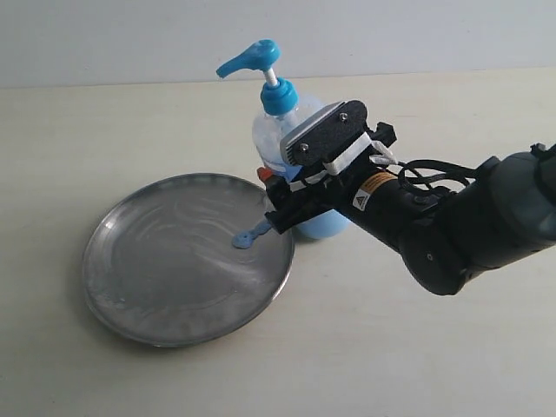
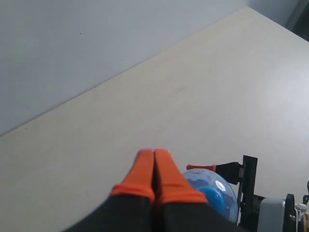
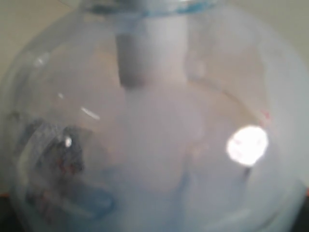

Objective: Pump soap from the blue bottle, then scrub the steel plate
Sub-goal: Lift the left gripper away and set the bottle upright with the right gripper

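Note:
The blue bottle [image 1: 271, 132] leans to the left just behind the right rim of the steel plate [image 1: 165, 261], its pump head raised and its spout pointing left. My right gripper [image 1: 271, 198] reaches in from the right with its jaws round the bottle's body. The bottle's clear wall [image 3: 154, 145] fills the right wrist view. A small blob of blue soap [image 1: 251, 235] lies on the plate near the bottle. My left gripper [image 2: 153, 152] is shut on nothing, and the bottle's top [image 2: 217, 193] shows just past it. The exterior view does not show it.
The pale tabletop [image 1: 417, 347] runs back to a light wall [image 1: 104, 39]. The dark right arm [image 1: 469, 226] slants in from the right edge.

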`<control>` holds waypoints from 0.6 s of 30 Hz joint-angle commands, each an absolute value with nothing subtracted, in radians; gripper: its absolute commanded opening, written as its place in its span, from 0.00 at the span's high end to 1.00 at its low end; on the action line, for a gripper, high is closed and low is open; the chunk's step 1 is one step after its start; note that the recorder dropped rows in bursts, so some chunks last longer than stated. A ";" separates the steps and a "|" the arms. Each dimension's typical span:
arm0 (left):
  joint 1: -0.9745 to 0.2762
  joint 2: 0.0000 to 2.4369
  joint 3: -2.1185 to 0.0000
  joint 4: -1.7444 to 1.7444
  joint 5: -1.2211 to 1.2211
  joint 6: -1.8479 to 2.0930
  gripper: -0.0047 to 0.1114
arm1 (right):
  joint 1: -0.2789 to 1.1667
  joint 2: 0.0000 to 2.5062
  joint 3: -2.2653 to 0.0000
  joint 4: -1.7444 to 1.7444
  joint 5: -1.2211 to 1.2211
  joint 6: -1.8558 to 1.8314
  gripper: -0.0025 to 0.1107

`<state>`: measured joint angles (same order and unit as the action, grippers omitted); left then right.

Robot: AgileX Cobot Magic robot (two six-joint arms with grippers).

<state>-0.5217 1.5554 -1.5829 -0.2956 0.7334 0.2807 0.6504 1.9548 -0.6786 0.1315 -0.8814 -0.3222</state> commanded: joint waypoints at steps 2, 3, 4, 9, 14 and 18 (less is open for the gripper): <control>-0.515 1.520 -1.590 -0.285 0.734 0.274 0.96 | 0.652 1.933 -0.686 0.219 -0.898 -0.341 0.98; -0.513 1.514 -1.590 -0.287 0.734 0.274 0.96 | 0.652 1.931 -0.686 0.224 -0.898 -0.341 0.98; -0.509 1.507 -1.583 -0.294 0.725 0.274 0.96 | 0.652 1.922 -0.686 0.234 -0.898 -0.339 0.98; -0.506 1.479 -1.511 -0.301 0.687 0.274 0.96 | 0.652 1.914 -0.686 0.313 -0.906 -0.339 0.98; -0.496 1.395 -1.429 -0.317 0.646 0.276 0.96 | 0.652 1.914 -0.686 0.313 -0.906 -0.312 0.98; -0.488 1.331 -1.378 -0.317 0.629 0.278 0.96 | 0.652 1.914 -0.686 0.313 -0.906 -0.300 0.98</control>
<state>-0.4933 1.3755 -1.4093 -0.3064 0.6583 0.2791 0.6504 1.9339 -0.6786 0.3188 -0.8523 -0.3119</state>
